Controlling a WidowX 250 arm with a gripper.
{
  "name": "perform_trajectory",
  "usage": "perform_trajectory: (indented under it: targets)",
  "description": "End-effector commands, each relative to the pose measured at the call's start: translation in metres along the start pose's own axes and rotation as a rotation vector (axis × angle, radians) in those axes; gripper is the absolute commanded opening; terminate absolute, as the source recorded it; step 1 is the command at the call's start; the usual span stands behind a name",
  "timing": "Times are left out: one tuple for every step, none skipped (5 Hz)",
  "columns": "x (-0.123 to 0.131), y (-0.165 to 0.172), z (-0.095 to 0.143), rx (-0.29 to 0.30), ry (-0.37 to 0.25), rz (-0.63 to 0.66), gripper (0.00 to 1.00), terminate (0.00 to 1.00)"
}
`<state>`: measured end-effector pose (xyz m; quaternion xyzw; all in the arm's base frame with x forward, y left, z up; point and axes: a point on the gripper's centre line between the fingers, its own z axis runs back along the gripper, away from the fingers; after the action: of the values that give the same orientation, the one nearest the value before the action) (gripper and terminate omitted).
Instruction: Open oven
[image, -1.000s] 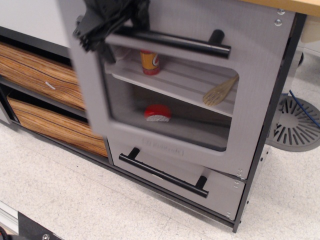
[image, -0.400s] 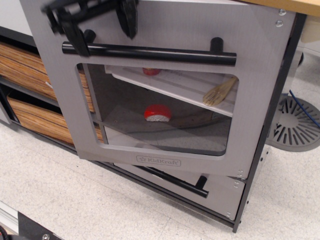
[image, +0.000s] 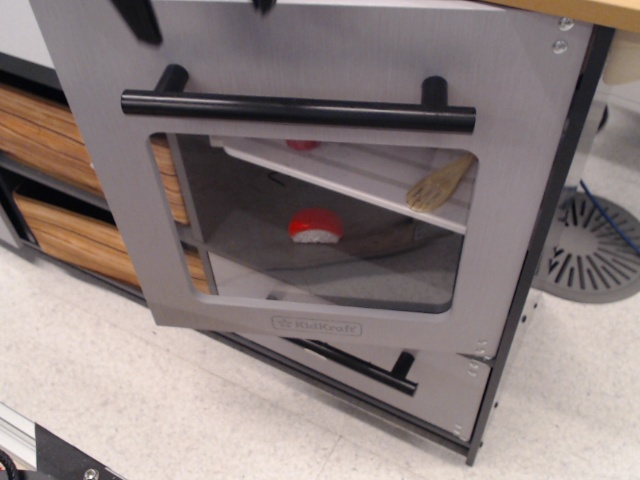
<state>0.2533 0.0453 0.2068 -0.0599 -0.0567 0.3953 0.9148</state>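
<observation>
The oven door (image: 300, 55) is brushed silver-grey with a rounded clear window (image: 330, 250), a long black bar handle (image: 300, 108) and a KidKraft logo (image: 318, 326). It hangs from its right edge and stands swung out towards me, its left edge well off the cabinet. My gripper (image: 200, 10) is at the top edge of the view, just above the handle. Only two black fingertips (image: 136, 20) show. They are spread apart and touch nothing.
Inside the oven are a red cheese (image: 315, 227), a wooden spatula (image: 440, 182) on the shelf and a red can (image: 303, 144). Below is a short grey drawer (image: 450, 385) with a black bar. Wood-grain drawers (image: 45, 130) are at left. A grey round grate (image: 590, 245) lies on the floor at right.
The door has swung further out to the left. My gripper has let go of the handle's left end and moved up, almost out of view.
</observation>
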Motion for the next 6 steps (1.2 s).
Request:
perform_trajectory:
  targets:
    - [0.043, -0.017, 0.001, 0.031, -0.183, 0.048, 1.00, 0.00]
    - [0.058, -0.023, 0.002, 0.025, -0.193, 0.085, 1.00, 0.00]
    - [0.065, -0.024, 0.004, 0.021, -0.195, 0.109, 1.00, 0.00]
    - [0.067, -0.018, -0.009, 0.059, -0.189, 0.075, 1.00, 0.00]
    - [0.062, -0.004, -0.023, 0.096, -0.213, 0.038, 1.00, 0.00]
    - [0.064, 0.005, -0.040, 0.146, -0.242, 0.013, 1.00, 0.00]
